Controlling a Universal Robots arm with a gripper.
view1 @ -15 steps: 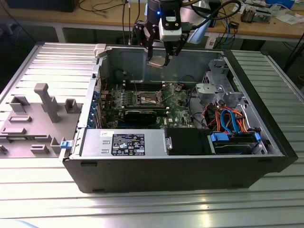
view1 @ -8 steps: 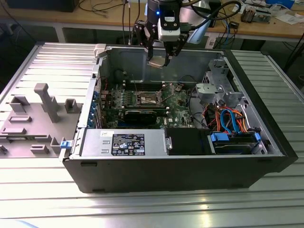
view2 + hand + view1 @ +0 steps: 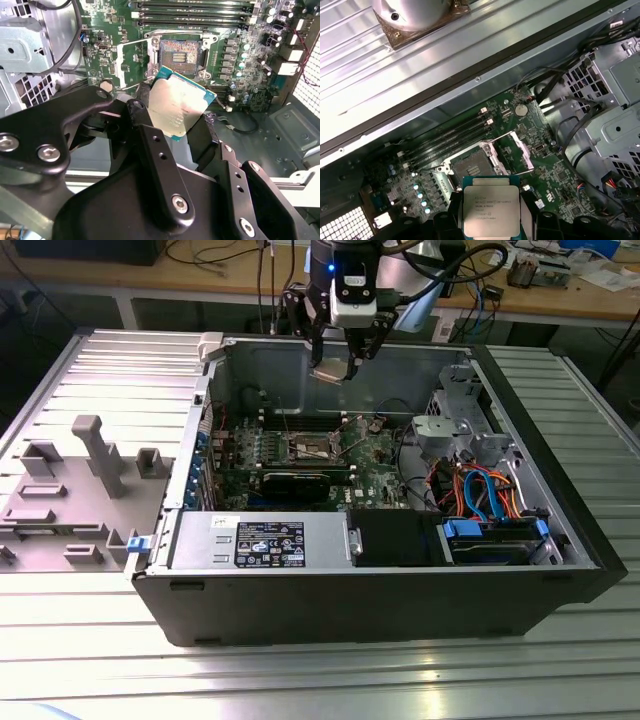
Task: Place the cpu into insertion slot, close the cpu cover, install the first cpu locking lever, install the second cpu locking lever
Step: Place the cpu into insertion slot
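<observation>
Holding cpu (image 3: 489, 207) above insertion slot (image 3: 471, 165); tool (image 3: 338, 360) covers its edges.

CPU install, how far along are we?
Early. Done: the cpu is picked up. In hand: the tool grips it above the board. The slot is bare, its cover open. Left: seating it, closing the cover, all the locking.

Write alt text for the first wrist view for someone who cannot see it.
The end effector grips the cpu, silver top showing, above an open computer case. Below, on the green motherboard, the insertion slot lies bare, with the cpu cover swung open beside it.
</observation>
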